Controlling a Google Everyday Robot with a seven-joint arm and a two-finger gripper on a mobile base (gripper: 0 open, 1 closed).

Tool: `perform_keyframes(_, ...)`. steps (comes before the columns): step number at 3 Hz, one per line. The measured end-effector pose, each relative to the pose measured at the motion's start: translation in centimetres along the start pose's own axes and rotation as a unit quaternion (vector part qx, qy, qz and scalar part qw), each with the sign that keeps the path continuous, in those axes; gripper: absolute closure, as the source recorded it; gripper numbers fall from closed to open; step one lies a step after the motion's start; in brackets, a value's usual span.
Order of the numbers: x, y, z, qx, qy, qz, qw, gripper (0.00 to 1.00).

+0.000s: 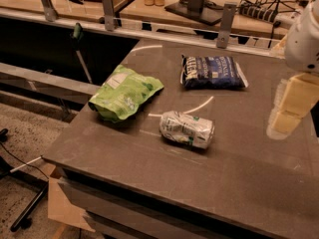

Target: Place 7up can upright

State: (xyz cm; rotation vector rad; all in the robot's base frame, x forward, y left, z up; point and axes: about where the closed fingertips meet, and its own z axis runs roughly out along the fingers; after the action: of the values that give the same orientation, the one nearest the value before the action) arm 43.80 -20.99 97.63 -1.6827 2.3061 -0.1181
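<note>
The 7up can is a silver-white can with green markings. It lies on its side near the middle of the dark grey table. My gripper hangs at the right edge of the view, above the table and well to the right of the can. Its pale yellow fingers point down and hold nothing.
A green chip bag lies left of the can. A dark blue snack bag lies behind it. A metal rail with posts runs along the table's far edge. The table's left edge drops to the floor.
</note>
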Motion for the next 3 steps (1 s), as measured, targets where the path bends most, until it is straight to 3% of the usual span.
perform_keyframes(1,-3.2,1.7,1.0,-0.006,0.043,0.026,0.9987,0.00)
perform_keyframes(3,-10.6,5.2,3.5,-0.028,0.051,0.094,0.9939,0.00)
